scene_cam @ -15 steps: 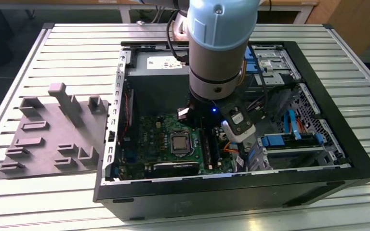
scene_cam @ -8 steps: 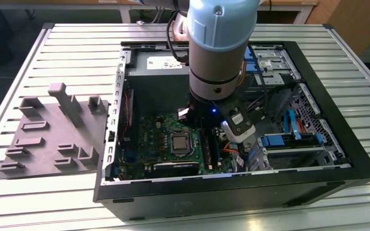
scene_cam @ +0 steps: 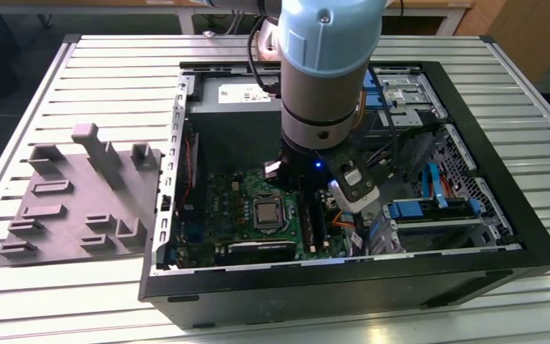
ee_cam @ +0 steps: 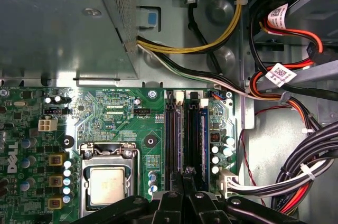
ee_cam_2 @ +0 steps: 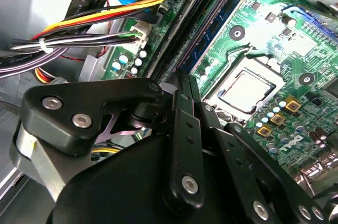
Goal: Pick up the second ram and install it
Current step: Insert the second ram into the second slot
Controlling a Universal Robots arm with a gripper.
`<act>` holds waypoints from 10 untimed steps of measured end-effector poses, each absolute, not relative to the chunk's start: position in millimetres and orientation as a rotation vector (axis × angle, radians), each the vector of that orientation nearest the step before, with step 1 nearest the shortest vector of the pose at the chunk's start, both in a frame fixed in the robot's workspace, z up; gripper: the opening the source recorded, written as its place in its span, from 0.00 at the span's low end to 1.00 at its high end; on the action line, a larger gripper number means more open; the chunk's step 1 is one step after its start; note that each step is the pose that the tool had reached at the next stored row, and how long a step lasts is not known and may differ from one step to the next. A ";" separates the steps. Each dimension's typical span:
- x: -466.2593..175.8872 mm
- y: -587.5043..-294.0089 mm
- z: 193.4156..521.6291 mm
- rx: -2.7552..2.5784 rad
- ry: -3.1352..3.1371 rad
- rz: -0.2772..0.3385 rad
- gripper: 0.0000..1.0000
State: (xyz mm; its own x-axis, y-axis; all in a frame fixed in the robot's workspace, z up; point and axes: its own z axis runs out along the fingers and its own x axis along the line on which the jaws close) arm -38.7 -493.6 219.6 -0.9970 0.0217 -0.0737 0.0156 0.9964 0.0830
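Inside the open case (scene_cam: 504, 236), the arm (scene_cam: 328, 72) reaches down over the green board (ee_cam: 111, 113) beside the silver chip (ee_cam: 108, 186). Its gripper (ee_cam: 183, 174) stands over the slots (ee_cam: 171, 134) with fingers (ee_cam_2: 182, 129) closed together; whether they pinch the ram there, I cannot tell. One ram (ee_cam: 203, 134) already sits in the blue-edged slot.

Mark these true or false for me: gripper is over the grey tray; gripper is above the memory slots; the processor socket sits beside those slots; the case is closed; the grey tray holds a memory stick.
1. False: the gripper is inside the open computer case.
2. True: it hangs over the memory slots.
3. True: the processor socket lies beside them.
4. False: the case is open.
5. False: the grey tray carries no stick.
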 end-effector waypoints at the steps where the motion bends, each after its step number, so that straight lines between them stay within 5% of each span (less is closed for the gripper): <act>1: -38.7 -493.6 219.5 0.029 3.064 0.127 0.11; 10: -38.7 -493.6 217.8 0.029 3.064 0.127 0.11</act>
